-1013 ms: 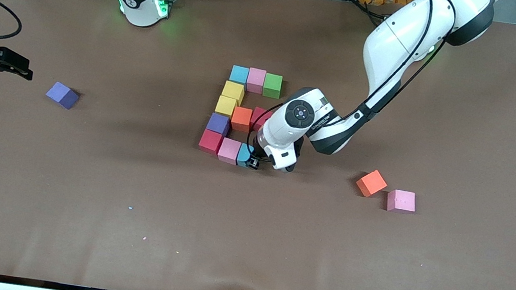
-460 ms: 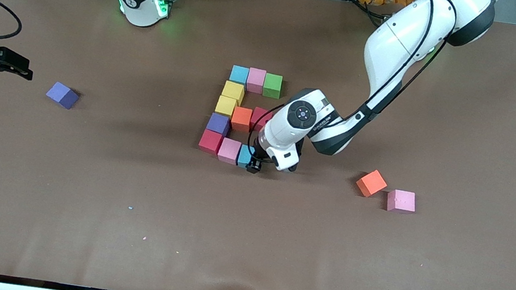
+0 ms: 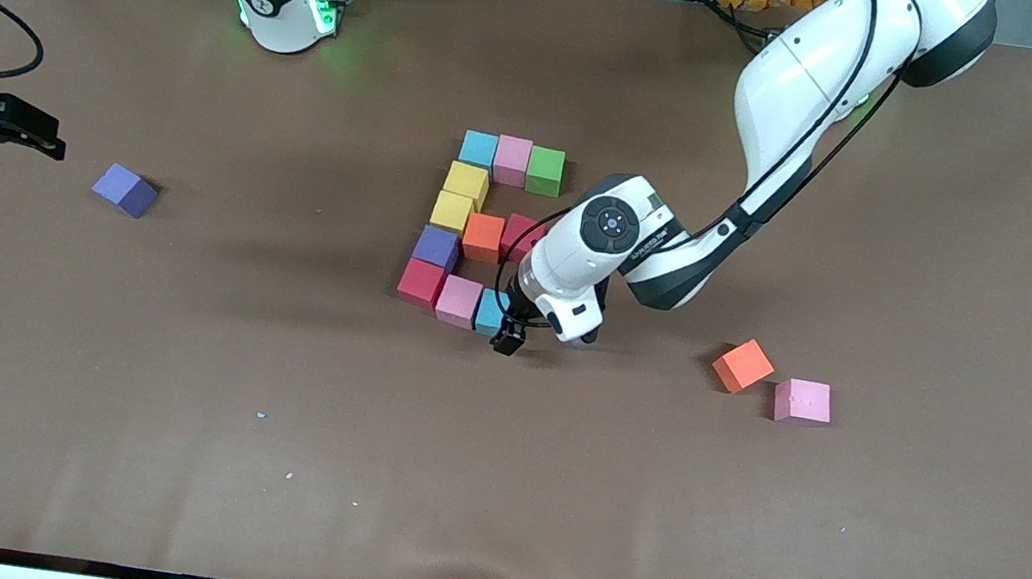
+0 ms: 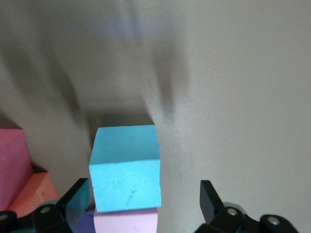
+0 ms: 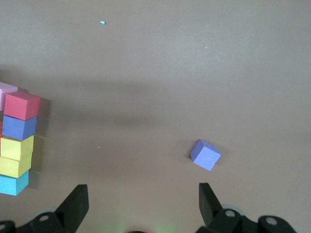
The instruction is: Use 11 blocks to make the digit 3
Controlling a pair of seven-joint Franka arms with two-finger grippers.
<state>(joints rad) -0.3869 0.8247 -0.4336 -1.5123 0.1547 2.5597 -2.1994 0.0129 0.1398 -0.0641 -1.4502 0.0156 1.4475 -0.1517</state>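
Left gripper point(image 3: 510, 334) sits at centre frame in my front view, low over the table just beside the light blue block point(image 3: 490, 311); on my left wrist feed its black fingers point(image 4: 73, 199) are spread wide with nothing between them, and the blue cube point(image 4: 125, 167) shows apart from both pads, its matte foam face lightly scuffed.

That cube ends the lowest row of the digit 3 point(image 3: 480, 224), touching a pink block point(image 3: 458, 301) that touches a red block point(image 3: 422, 282). Above these in the frame I see a purple block point(image 3: 437, 246), then a yellow block point(image 3: 452, 212) with an orange block point(image 3: 483, 236) and a dark red block point(image 3: 518, 234) in a row beside it, the last partly hidden by the arm. Another yellow cube point(image 3: 467, 182) follows, and the top row reads blue point(image 3: 479, 149), pink point(image 3: 512, 160), green point(image 3: 545, 170). All are plain, square-edged foam cubes.

Loose blocks: an orange cube point(image 3: 744, 365) turned at an angle and a pink cube point(image 3: 802, 401) at lower right of centre, close together, and a lone purple cube point(image 3: 125, 190) at mid left.

Right gripper point(image 3: 14, 126) waits at the left edge of the frame, its fingers point(image 5: 75, 204) wide apart and empty above the brown table point(image 3: 157, 401).
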